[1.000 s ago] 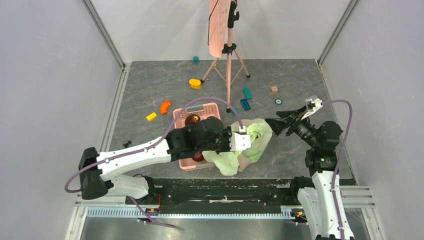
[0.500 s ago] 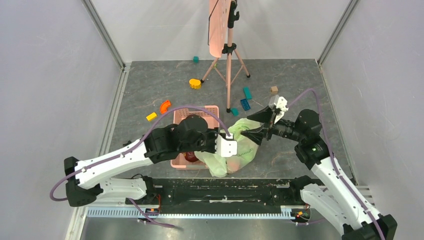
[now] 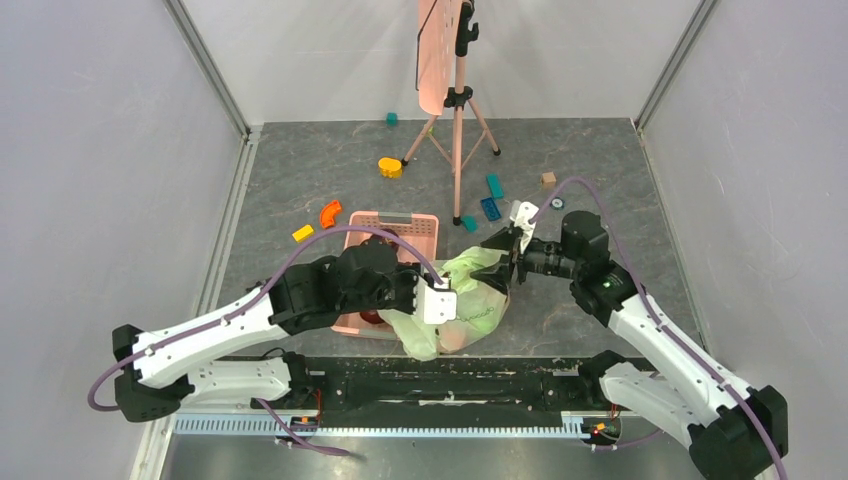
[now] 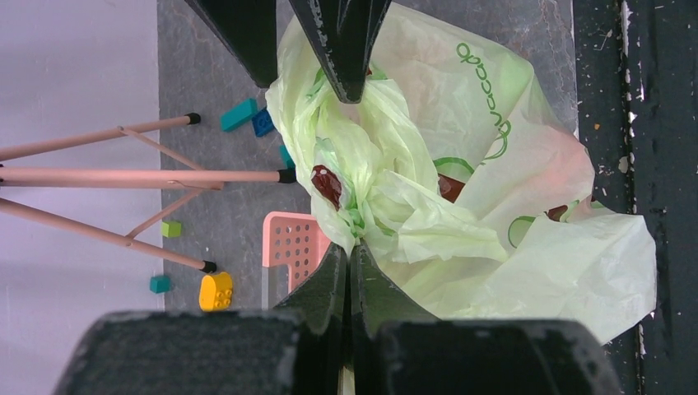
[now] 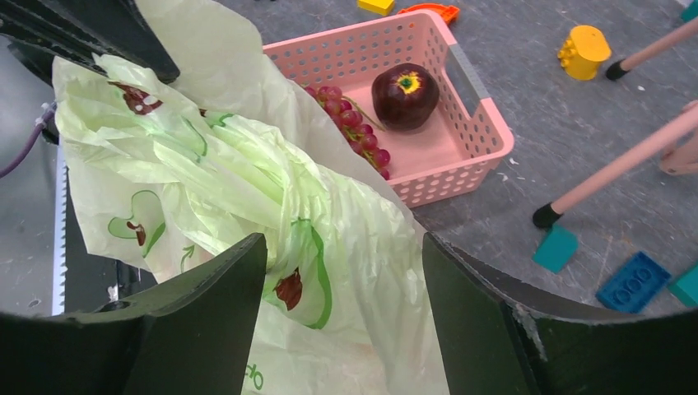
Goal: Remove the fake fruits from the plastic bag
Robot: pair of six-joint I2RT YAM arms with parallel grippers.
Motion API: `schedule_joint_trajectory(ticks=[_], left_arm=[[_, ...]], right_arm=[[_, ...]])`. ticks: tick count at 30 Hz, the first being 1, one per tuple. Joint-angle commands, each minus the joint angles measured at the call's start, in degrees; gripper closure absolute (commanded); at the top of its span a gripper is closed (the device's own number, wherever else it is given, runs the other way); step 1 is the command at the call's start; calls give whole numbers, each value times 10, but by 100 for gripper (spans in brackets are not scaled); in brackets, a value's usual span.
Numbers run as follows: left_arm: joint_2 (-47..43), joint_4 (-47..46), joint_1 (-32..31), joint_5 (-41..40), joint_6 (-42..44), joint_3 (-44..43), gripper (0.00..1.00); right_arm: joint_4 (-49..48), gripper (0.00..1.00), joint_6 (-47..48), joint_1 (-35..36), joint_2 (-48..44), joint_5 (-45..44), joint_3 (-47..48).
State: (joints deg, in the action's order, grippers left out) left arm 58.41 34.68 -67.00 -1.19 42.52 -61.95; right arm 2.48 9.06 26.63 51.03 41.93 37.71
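Note:
The pale-green plastic bag (image 3: 470,305) lies crumpled against the pink basket, near the table's front edge. My left gripper (image 4: 350,249) is shut on a bunched fold of the bag (image 4: 461,206). My right gripper (image 3: 499,264) stands open at the bag's far-right side. In the right wrist view its jaws (image 5: 342,255) straddle a ridge of the film (image 5: 247,181) without pressing it. Some fake fruits lie uncovered in the basket; only a faint reddish tint shows through the film.
The pink basket (image 3: 400,216) holds a dark maroon fruit (image 5: 405,95) and purple grapes (image 5: 355,123). A pink tripod stand (image 3: 458,150) rises behind it. Small toy blocks lie around: yellow (image 3: 390,167), orange (image 3: 329,212), blue (image 3: 490,208), teal (image 3: 495,186).
My right arm has swung left from the table's right side to the bag, its jaws narrowing a little. My left arm has drawn the held bag leftward.

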Motion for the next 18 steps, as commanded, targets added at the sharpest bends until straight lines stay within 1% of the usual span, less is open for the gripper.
schedule_joint_trajectory(ticks=[1, 3, 5, 6, 8, 10, 11, 12, 18], left_arm=[[-19, -6, -1, 0, 22, 8, 98], [-22, -11, -1, 5, 22, 11, 98], [-24, -16, -1, 5, 20, 14, 98], [-24, -18, -1, 4, 20, 15, 98], [-27, -21, -1, -2, 19, 19, 98], [-32, -32, -1, -14, 13, 26, 98], [-36, -40, -1, -23, 8, 32, 98], [-41, -51, -1, -32, 2, 41, 98], [-79, -147, -1, -85, -53, 100, 98]], right_arm=[[-20, 27, 26, 25, 16, 3, 29], [-20, 29, 34, 36, 29, 0, 35], [-14, 35, 40, 45, 41, -16, 44], [-8, 42, 41, 47, 46, -24, 47], [-2, 60, 37, 49, 51, -53, 50], [5, 84, 25, 48, 48, -105, 54], [7, 94, 14, 48, 43, -133, 54], [8, 100, 1, 48, 36, -167, 54], [4, 100, -88, 47, -26, -392, 37]])
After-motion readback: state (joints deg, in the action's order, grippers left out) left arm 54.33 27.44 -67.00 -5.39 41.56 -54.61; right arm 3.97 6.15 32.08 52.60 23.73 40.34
